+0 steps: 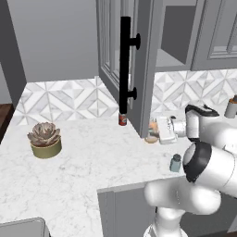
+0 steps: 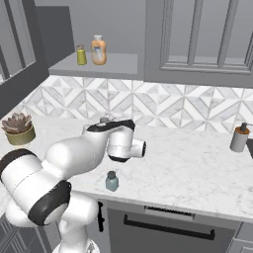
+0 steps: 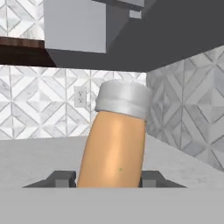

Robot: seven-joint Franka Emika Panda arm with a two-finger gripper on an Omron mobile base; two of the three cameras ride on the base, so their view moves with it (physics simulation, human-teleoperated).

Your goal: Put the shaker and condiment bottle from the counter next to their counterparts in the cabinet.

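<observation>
The condiment bottle (image 3: pixel 114 146), amber-orange with a pale cap, fills the middle of the hand view and leans to the right there. My gripper (image 3: pixel 107 178) is shut on its lower body, one dark finger (image 3: pixel 61 178) on each side. In the left base view the gripper (image 1: pixel 155 129) reaches left, low over the counter (image 1: pixel 83 166), with the bottle (image 1: pixel 152 125) just beside the open cabinet door (image 1: pixel 139 69). The teal-grey shaker (image 1: pixel 175 163) (image 2: pixel 112 181) stands upright near the counter's front edge, apart from the gripper. On the cabinet shelf (image 2: pixel 118 64) stand a yellow-green shaker (image 2: pixel 81 55) and an orange bottle (image 2: pixel 99 50).
The door's long black handle (image 1: pixel 125 65) hangs just left of the hand. A small red can (image 1: pixel 122 119) stands under the door. A potted succulent (image 1: pixel 45 139) sits at the left. A grey cylinder with a brown top (image 2: pixel 239 138) stands at the far right.
</observation>
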